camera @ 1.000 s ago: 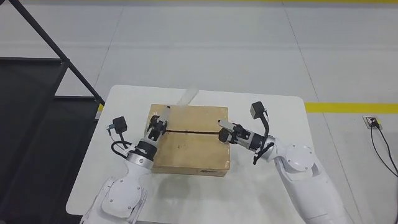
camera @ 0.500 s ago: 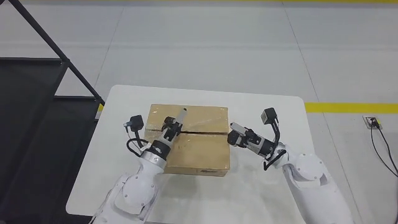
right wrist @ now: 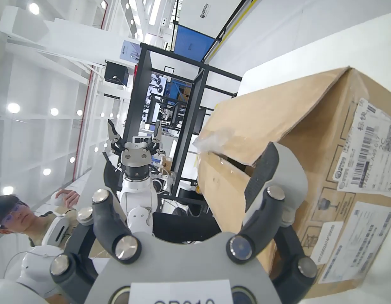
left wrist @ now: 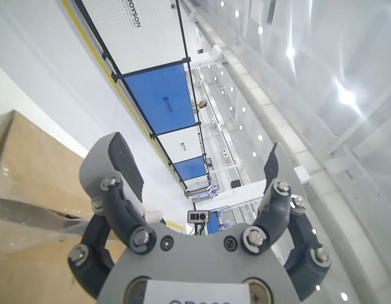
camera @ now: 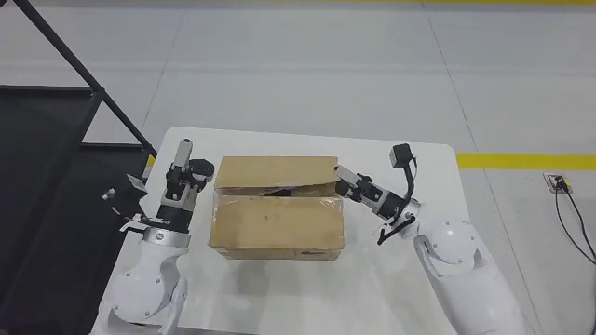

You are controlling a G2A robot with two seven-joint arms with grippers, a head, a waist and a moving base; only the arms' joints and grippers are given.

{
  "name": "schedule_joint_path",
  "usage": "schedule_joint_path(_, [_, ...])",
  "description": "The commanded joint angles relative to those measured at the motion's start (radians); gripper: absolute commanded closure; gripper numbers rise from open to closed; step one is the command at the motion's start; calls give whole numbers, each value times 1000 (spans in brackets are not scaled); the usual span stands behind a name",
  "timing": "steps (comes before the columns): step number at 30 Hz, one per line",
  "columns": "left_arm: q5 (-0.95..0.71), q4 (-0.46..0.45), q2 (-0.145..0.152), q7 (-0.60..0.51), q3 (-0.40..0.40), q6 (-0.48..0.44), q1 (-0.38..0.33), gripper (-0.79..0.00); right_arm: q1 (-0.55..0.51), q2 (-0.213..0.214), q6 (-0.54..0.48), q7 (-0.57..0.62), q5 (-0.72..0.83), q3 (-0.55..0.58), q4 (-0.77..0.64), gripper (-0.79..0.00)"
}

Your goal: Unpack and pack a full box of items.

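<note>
Holds left gripper [camera: 186, 156] raised beside the body, pointing up and away, fingers [left wrist: 125, 159] spread wide. Holds right gripper [camera: 340, 177] low, stretched inward from a bent elbow, wrist angled left, fingers [right wrist: 262, 172] parted wide too

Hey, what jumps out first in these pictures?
A brown cardboard box sits in the middle of the white table, one top flap lifted ajar. The right pincer is at the box's right end by that flap; the left pincer, open, points upward beside the left end.
</note>
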Motion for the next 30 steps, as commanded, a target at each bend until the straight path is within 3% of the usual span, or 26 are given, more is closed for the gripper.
schedule_joint_path(1, [-30,3,3,-13,-53,-5,22,-785,2,-3,29,-67,-32,-6,-28,-785])
schedule_joint_path(6, [-70,28,8,-49,-120,-14,62,-785,-5,-6,162,-197,-135,-18,-96,-785])
schedule_joint_path(11, [-73,48,10,-80,-136,-21,77,-785,-14,-3,201,-184,-190,-22,-134,-785])
schedule_joint_path(15, [-62,58,11,-100,-137,-18,74,-785,-16,3,184,-136,-239,-25,-130,-785])
schedule_joint_path(18, [-35,73,12,-115,-132,-18,69,-785,-28,11,112,-89,-327,-38,-141,-785])
schedule_joint_path(20, [-25,84,13,-124,-127,-19,66,-785,-63,15,65,-115,-363,-33,-163,-785])
schedule_joint_path(22, [-21,92,14,-144,-125,-15,66,-785,-98,15,85,-191,-374,-16,-180,-785])
schedule_joint_path(30, [35,93,23,-264,-122,-34,70,-785,-102,15,72,-189,-381,-20,-183,-785])
